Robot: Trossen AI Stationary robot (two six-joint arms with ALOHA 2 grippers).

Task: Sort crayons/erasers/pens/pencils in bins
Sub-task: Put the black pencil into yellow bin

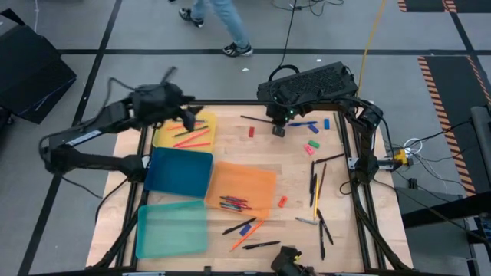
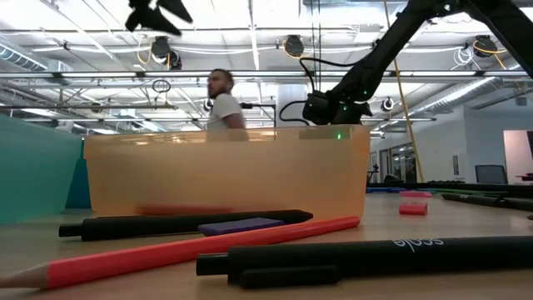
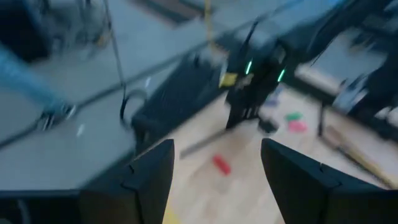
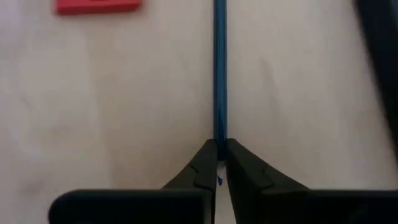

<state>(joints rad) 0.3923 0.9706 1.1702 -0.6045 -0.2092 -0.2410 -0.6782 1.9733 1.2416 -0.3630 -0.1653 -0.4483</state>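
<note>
My right gripper [image 1: 278,130] is at the table's far middle, shut on a thin blue pen [image 4: 218,68]. A red eraser [image 4: 96,6] lies close by on the wood. My left gripper [image 1: 188,119] hovers open over the yellow bin [image 1: 201,142], which holds pink and orange pencils [image 1: 196,138]; nothing sits between its fingers [image 3: 155,171]. The dark blue bin [image 1: 180,170], orange bin [image 1: 244,184] and teal bin [image 1: 173,228] lie in an L shape toward the near left. Several sticks lie in the orange bin. My right gripper pinches the blue pen's near end [image 4: 218,138] between its two fingertips, coming from above and pointing down. The pen runs straight away from the fingers, close over the wood. I cannot tell whether it is lifted or lying on the table.
Loose erasers [image 1: 311,146] and dark pens [image 1: 316,184] are scattered over the table's right half. More pens and an orange pencil [image 1: 247,234] lie near the front edge. In the low view, black pens [image 2: 375,254] and a red pencil [image 2: 191,250] lie before the orange bin. A person walks behind the table.
</note>
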